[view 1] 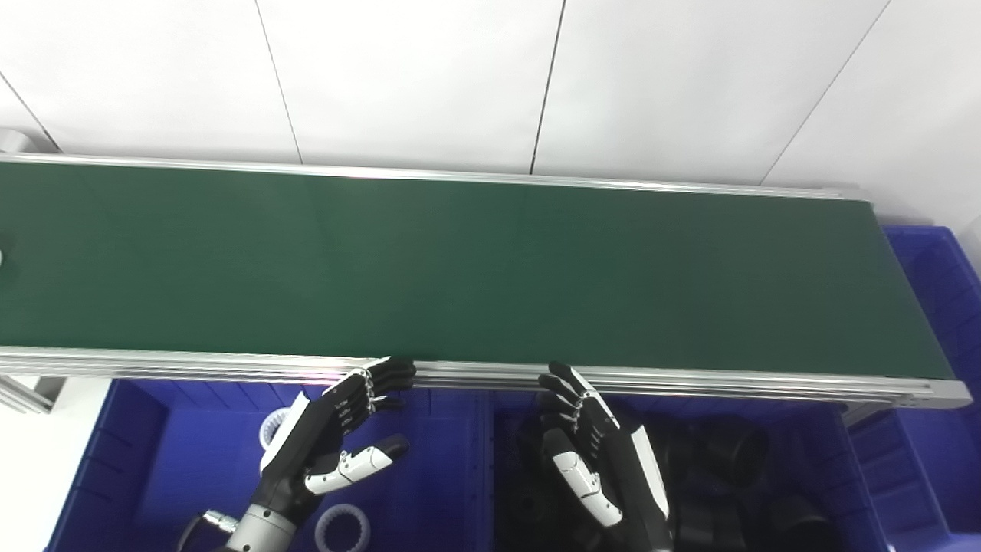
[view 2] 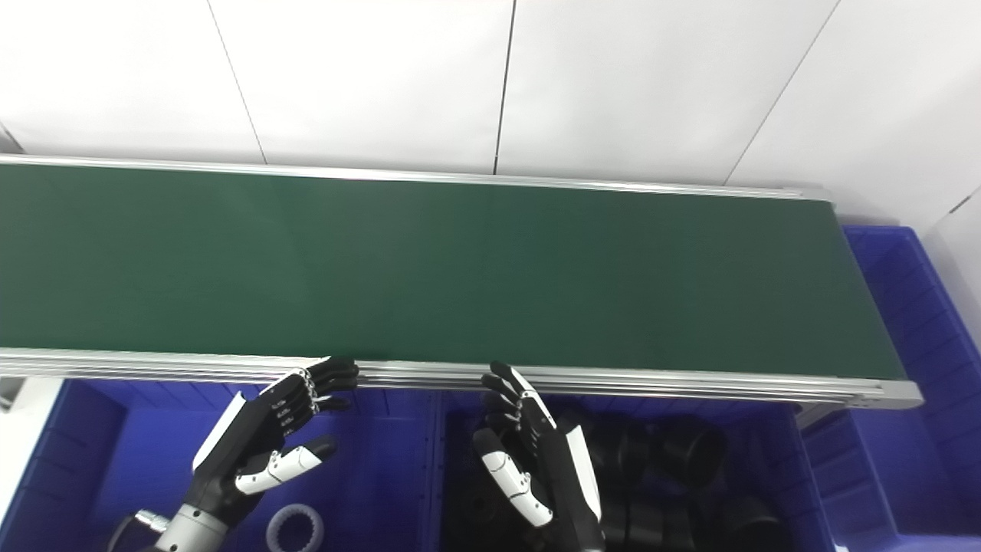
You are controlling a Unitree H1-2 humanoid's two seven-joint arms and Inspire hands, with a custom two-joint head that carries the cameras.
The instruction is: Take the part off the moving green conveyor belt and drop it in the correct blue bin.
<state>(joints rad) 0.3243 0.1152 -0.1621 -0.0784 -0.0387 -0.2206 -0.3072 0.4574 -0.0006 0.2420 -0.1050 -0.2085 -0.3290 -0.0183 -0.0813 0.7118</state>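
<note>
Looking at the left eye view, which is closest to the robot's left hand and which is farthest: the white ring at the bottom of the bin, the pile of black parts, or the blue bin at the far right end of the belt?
From the left hand:
1. White ring, just below it in the left bin.
2. Black parts, to the right, in the neighbouring bin.
3. End bin, far right, past the belt's end.

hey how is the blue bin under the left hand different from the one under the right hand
The left bin holds a few white toothed rings with much bare floor; the right bin is crowded with black cylindrical parts. The left hand hovers over one, the right hand over the other. Both are blue, below the conveyor's near rail.
</note>
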